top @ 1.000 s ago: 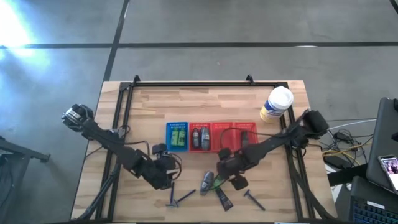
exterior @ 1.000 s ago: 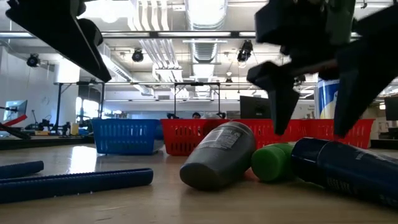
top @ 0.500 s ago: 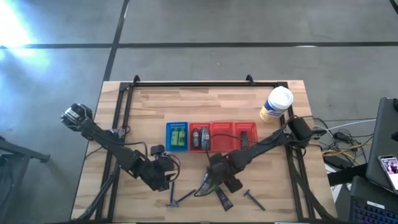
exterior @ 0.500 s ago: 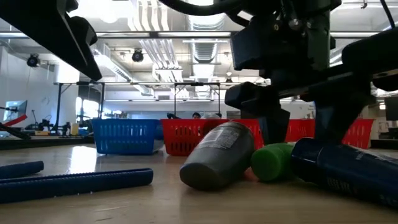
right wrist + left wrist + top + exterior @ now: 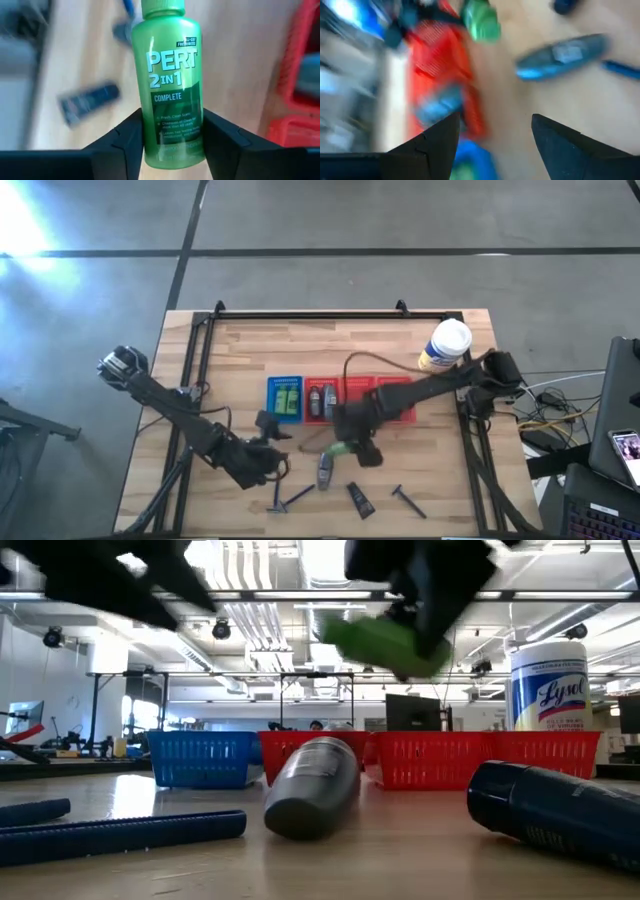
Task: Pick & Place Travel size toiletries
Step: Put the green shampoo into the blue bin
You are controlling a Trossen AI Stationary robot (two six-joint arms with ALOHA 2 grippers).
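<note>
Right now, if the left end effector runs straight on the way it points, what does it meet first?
Probably bare table, between the red basket and the grey stick: the left end effector frames wood and the red basket's edge. Depth is unclear, and the basket lies close to that line.

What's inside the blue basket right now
The blue basket holds green bottles, apparently two, lying side by side. From table level its wall hides the contents, and whether anything lies beneath the bottles cannot be seen.
</note>
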